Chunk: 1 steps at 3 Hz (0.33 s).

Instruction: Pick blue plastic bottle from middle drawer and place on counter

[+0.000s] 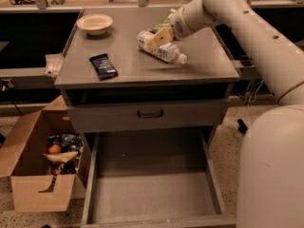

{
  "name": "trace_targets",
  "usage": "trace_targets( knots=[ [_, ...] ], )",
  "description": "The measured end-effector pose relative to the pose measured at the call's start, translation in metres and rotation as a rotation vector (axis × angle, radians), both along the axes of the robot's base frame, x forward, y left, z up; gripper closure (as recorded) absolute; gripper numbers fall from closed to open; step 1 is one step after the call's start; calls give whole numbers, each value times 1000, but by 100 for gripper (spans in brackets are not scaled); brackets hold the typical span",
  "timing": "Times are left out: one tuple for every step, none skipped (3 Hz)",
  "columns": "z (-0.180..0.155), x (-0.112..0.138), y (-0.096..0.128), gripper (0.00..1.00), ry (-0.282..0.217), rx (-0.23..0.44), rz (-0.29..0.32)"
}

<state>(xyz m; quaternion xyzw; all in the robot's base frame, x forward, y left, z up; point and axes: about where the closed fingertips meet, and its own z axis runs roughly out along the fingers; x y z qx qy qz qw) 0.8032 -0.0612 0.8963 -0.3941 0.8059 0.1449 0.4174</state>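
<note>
The blue plastic bottle [164, 50] is at the right middle of the counter [123, 72], its white cap pointing to the front right, with a shadow under it. My gripper [159, 38] reaches in from the upper right and is open over the bottle's upper body, with a yellowish finger [162, 35] across the label. I cannot tell whether the bottle touches the counter. The middle drawer [152, 194] is pulled out below, and its grey floor shows nothing on it.
A dark blue flat wrapper [103, 65] lies at the counter's front left, and a white bowl [95, 23] stands at its back left. A green snack bag [165, 22] lies behind the gripper. The shut drawer front has a black handle [150, 114]. An open cardboard box [38, 175] stands on the floor to the left.
</note>
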Motion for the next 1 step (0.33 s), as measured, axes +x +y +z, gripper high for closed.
trace_targets(
  knots=[
    [76,-7,10,0,-163,88,46]
  ],
)
